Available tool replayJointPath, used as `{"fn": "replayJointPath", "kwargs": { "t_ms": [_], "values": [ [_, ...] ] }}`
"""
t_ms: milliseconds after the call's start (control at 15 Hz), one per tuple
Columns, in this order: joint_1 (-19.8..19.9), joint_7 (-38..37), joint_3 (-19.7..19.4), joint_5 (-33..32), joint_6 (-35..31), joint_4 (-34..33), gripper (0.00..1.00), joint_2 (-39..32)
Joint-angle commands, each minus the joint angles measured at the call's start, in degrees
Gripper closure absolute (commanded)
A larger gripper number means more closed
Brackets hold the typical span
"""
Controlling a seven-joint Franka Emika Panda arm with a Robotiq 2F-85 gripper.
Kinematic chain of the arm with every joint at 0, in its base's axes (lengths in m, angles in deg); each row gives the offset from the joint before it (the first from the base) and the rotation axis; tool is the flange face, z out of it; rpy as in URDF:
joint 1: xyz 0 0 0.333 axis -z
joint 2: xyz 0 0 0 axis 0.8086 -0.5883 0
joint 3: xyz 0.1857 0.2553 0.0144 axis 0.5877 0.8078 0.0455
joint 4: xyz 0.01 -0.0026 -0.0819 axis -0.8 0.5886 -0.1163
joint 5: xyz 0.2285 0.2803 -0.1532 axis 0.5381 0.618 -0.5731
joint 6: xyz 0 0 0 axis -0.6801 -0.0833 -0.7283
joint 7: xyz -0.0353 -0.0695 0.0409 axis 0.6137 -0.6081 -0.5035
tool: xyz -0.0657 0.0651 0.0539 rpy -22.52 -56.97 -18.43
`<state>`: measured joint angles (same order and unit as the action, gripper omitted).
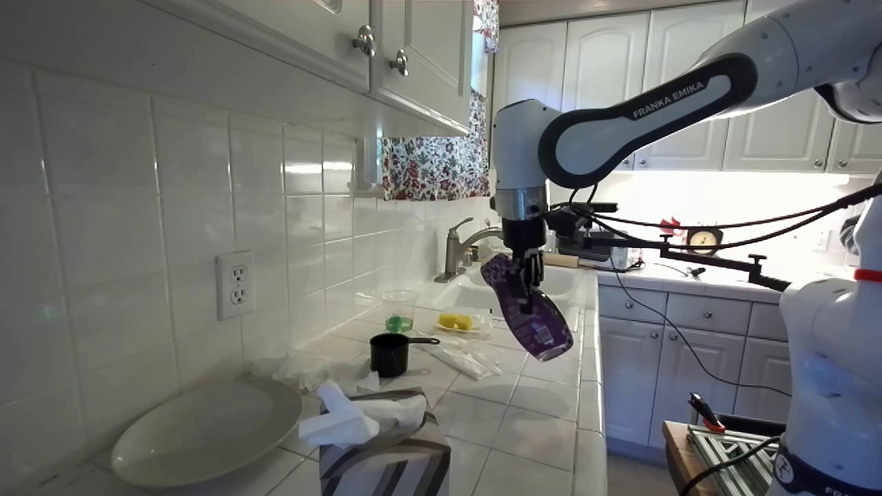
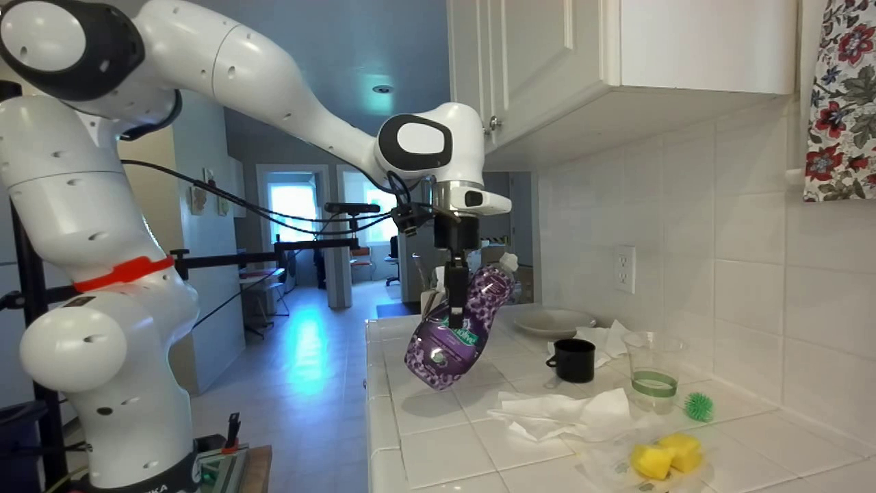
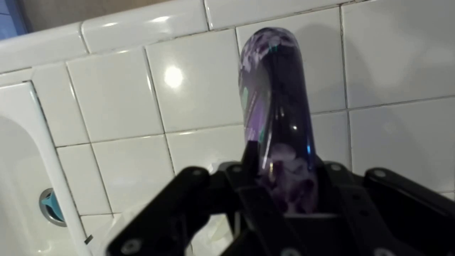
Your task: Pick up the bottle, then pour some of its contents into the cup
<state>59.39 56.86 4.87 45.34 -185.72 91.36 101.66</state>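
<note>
My gripper (image 1: pixel 526 303) is shut on the purple bottle (image 1: pixel 541 329) and holds it above the tiled counter. In an exterior view, the gripper (image 2: pixel 456 316) grips the middle of the bottle (image 2: pixel 443 350), which is tilted with its pale cap up toward the cup side and its base down. In the wrist view, the gripper fingers (image 3: pixel 284 156) press both sides of the bottle (image 3: pixel 282 96); its cap is hidden there. The black cup (image 1: pixel 389 355) stands upright on the counter, apart from the bottle, with a handle. It also shows in an exterior view (image 2: pixel 575 361). Its inside is hidden.
A clear plastic cup (image 2: pixel 655 373) with green, a green spiky ball (image 2: pixel 699 407), yellow pieces (image 2: pixel 667 456) and crumpled paper (image 2: pixel 568 415) lie near the cup. A tissue box (image 1: pixel 386 461) and white plate (image 1: pixel 207 434) stand by it. A sink (image 3: pixel 21 170) and upper cabinets (image 2: pixel 540 61) border.
</note>
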Motion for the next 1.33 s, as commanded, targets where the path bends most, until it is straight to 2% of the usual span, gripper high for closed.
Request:
{"fn": "replayJointPath", "kwargs": {
  "t_ms": [0,67,133,333,667,1000,1267],
  "values": [
    [-0.01,0.07,-0.01,0.01,0.13,-0.11,0.70,-0.02],
    [-0.01,0.11,-0.02,0.01,0.16,-0.13,0.70,-0.02],
    [-0.02,0.39,-0.03,-0.04,0.75,-0.15,0.92,0.09],
    [-0.51,6.39,-0.90,1.41,3.72,-2.01,0.92,-0.30],
    [-0.67,11.41,-0.75,0.03,8.41,-5.87,0.92,-2.23],
    [-1.06,14.55,-0.02,-4.73,10.90,-10.81,0.92,-7.15],
    [-1.76,14.72,0.51,-11.61,14.69,-14.48,0.92,-10.74]
  ]
}}
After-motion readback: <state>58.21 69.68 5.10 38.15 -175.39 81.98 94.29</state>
